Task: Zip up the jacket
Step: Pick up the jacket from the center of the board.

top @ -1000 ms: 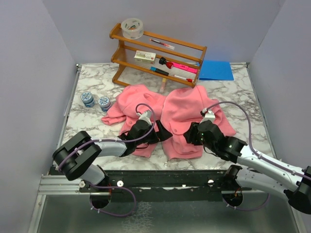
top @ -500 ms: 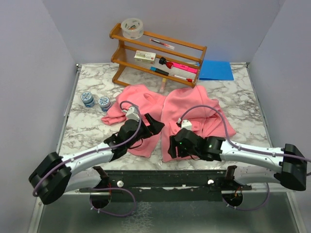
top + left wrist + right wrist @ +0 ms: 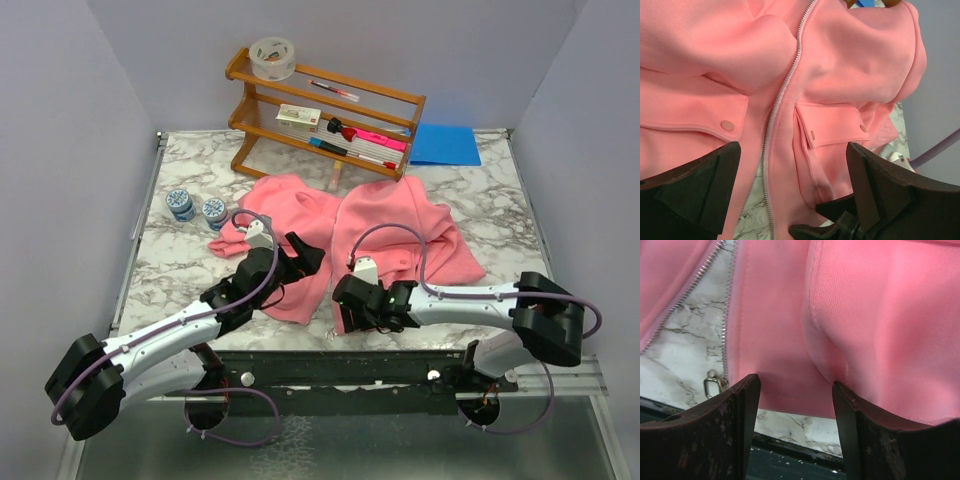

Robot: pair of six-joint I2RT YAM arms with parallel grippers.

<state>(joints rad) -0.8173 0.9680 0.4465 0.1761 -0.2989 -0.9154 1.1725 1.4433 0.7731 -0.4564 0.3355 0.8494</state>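
Observation:
The pink jacket (image 3: pixel 385 235) lies spread on the marble table, its front unzipped. In the left wrist view the zipper teeth (image 3: pixel 785 80) run down between the two front panels and part lower down, showing marble. My left gripper (image 3: pixel 303 255) (image 3: pixel 792 147) hovers open over the jacket's middle, holding nothing. My right gripper (image 3: pixel 343 312) (image 3: pixel 795 381) is open at the bottom hem of the right panel, the hem edge (image 3: pixel 790 402) between its fingers. A metal zipper pull (image 3: pixel 712 383) lies on the marble just left of its left finger (image 3: pixel 737 425).
A wooden rack (image 3: pixel 325 115) with a tape roll (image 3: pixel 272 57), pens and a box stands at the back. A blue folder (image 3: pixel 445 144) lies at the back right. Two small jars (image 3: pixel 197 207) sit at the left. The table's front edge (image 3: pixel 330 345) is just below the hem.
The right arm swept left along the hem to the zipper's bottom end and its jaws widened. The left gripper drew back to the left, still open.

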